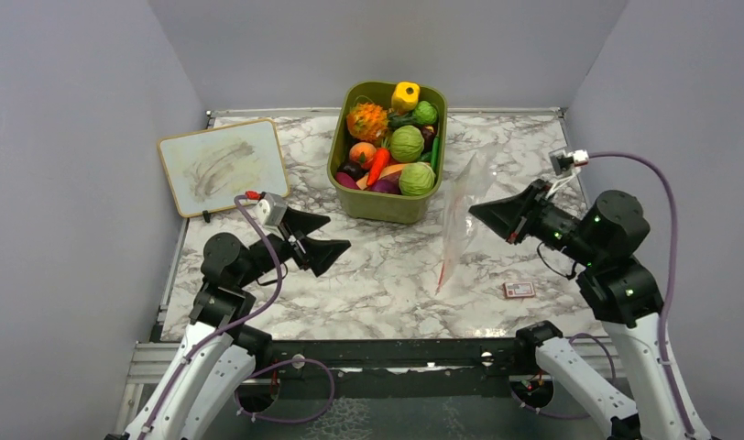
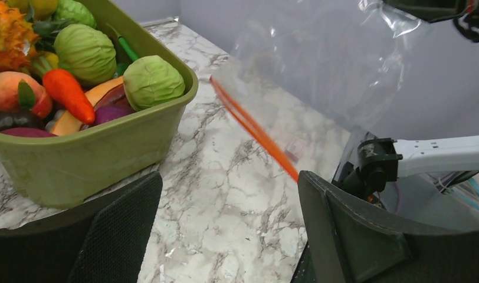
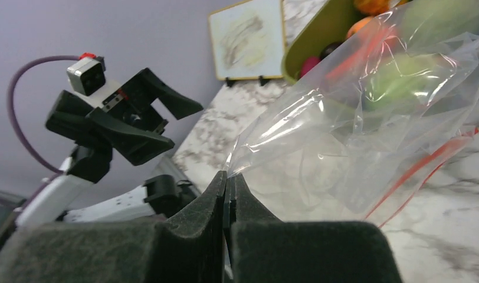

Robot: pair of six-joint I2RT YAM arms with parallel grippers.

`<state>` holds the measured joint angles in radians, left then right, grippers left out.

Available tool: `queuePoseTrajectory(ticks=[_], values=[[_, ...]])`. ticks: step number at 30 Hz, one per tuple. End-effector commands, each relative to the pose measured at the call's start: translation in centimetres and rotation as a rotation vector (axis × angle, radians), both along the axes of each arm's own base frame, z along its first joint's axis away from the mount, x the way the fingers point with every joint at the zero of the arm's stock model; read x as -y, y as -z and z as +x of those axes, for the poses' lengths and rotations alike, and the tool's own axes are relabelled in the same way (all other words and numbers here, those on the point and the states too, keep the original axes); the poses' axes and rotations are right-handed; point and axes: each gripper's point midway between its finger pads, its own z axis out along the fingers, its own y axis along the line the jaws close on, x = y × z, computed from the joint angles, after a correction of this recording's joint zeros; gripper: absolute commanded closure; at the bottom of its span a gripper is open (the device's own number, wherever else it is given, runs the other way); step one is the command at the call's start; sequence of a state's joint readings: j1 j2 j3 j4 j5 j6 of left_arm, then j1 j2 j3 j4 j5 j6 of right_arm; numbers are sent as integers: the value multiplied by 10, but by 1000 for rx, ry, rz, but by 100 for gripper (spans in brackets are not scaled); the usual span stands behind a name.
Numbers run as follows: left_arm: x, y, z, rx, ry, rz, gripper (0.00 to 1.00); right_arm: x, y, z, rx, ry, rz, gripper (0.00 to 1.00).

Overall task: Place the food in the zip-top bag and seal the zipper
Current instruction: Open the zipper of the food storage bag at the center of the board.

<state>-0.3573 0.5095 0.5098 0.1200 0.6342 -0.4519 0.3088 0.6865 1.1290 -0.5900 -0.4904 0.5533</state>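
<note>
The clear zip-top bag point(image 1: 460, 206) hangs from my right gripper point(image 1: 478, 213), which is shut on its corner point(image 3: 227, 177). Its orange-red zipper point(image 1: 441, 275) is at the low end, near the table, and also shows in the left wrist view point(image 2: 255, 131) and the right wrist view point(image 3: 414, 171). The food lies in the olive-green bin: two light-green cabbage balls point(image 1: 406, 144) point(image 1: 417, 179), the bumpy orange fruit point(image 1: 366, 120) and the orange-peach fruit point(image 1: 362, 152). My left gripper point(image 1: 318, 236) is open and empty over the table, left of the bag point(image 2: 228, 183).
The olive-green bin point(image 1: 387, 206) stands at the back centre and also holds a carrot, a yellow pepper and dark purple pieces. A small whiteboard point(image 1: 224, 165) stands at the back left. A small red card point(image 1: 519, 290) lies near the front right.
</note>
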Motion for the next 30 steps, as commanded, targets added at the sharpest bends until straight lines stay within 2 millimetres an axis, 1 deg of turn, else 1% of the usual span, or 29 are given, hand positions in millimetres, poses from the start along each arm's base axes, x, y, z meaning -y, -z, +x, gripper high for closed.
queuePoseTrajectory(ticks=[1,6,9,11,14,18,20,23,30], values=[[8,-14,-14,36,83,-51,11,-31,-12,-22,-68,-211,235,99],[12,-19,-22,46,123,-73,6,-35,-13,-16,-137,-206,391,99],[12,-22,-18,36,107,-94,5,-34,-15,-9,-183,-183,487,99],[12,-25,-16,48,97,-96,5,-34,-20,-5,-183,-174,536,99],[11,-24,-7,51,69,-89,5,-32,-28,3,-174,-158,597,99],[14,-10,10,-10,16,-89,6,-33,-34,14,-182,-144,635,99],[23,-3,11,-31,32,-94,7,-33,-33,18,-190,-134,642,99],[41,5,6,-30,57,-70,8,-32,-30,25,-198,-112,668,99],[82,4,1,68,60,8,8,-34,-20,39,-241,-87,686,99]])
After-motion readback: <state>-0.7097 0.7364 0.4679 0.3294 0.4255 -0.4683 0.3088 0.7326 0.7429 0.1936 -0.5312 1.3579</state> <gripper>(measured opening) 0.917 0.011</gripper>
